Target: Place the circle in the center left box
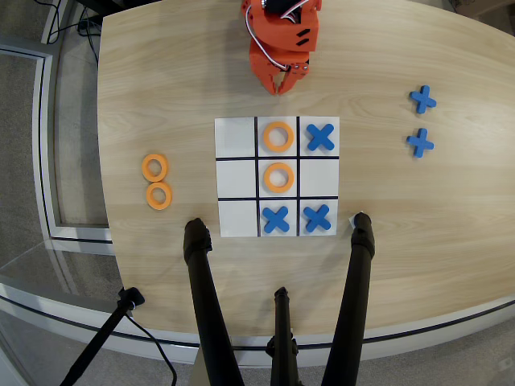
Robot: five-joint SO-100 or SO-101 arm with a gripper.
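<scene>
Claw (282,87) at top of overhead view, fingertips nearly together, holding nothing; arm cut off by frame edge. Circle (154,167) on tabletop (418,225) left of board, beside second ring (159,195). Center left box (319,176) bare.

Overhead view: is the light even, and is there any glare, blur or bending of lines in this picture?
In the overhead view the light is soft and even, and the orange rings cast only faint shadows; the white board is bright but its black lines stay sharp; the table's edge curves, possibly from the lens; the tripod legs look slightly soft.
</scene>
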